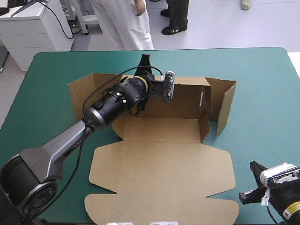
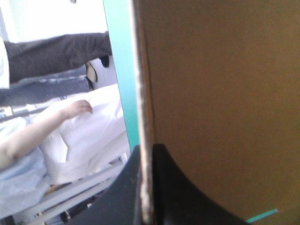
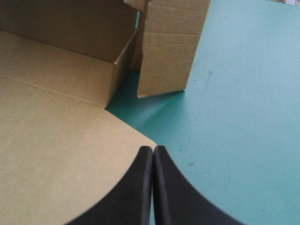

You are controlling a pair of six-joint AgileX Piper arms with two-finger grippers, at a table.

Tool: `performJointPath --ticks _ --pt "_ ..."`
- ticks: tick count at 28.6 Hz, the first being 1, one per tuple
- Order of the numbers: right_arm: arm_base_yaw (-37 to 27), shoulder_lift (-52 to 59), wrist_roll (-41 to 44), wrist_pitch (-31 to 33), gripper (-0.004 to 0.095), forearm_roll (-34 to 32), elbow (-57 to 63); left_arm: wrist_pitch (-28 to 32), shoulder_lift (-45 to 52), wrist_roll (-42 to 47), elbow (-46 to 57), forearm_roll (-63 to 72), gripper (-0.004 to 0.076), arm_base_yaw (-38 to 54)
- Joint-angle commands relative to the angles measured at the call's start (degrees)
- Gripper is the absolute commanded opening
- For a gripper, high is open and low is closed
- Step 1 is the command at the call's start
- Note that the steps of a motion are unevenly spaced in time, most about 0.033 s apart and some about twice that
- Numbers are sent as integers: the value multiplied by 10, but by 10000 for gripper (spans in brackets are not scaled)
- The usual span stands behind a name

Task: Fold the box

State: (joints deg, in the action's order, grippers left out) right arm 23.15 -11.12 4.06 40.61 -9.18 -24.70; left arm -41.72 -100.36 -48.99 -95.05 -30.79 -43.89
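The box (image 1: 159, 129) sits mid-table on the teal-green cover (image 1: 267, 79), part-built. Its far wall (image 1: 187, 96) stands up; a short right wall (image 1: 205, 123) stands at the tray's corner, with a taller right flap (image 1: 226, 105) upright just outside it, not tucked; the left flap (image 1: 80, 91) is splayed outward; the lid (image 1: 164, 178) lies flat toward the near edge.

The left gripper (image 2: 146, 150) reaches over the tray to the far wall's top edge; in its wrist view the black fingers are clamped on the board, the edge running up between them. The right gripper (image 3: 153, 150) is at the lid's near-right corner, fingers pressed together on nothing.

By my reading the job is in its early half: some walls are raised, none locked. Left to do: bring up the left side, fold the flaps in and tuck them so the walls hold. The tray's left corner is hidden under the arm, so I cannot tell how far it stands.
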Motion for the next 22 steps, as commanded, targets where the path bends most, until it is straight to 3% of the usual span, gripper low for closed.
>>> performJointPath --ticks 1,12,18,22 --pt "-3 -7 -3 -42 -23 -10 -16 30 49 11 2 -52 -10 -43" --pt "-3 -7 -3 -42 -23 -10 -16 37 113 245 168 -300 -10 -79" --pt "-3 -7 0 -42 -23 -9 -16 80 148 398 266 -442 -10 -79" --pt "-3 -7 1 -42 -23 -9 -16 72 151 406 280 -471 -10 -78"
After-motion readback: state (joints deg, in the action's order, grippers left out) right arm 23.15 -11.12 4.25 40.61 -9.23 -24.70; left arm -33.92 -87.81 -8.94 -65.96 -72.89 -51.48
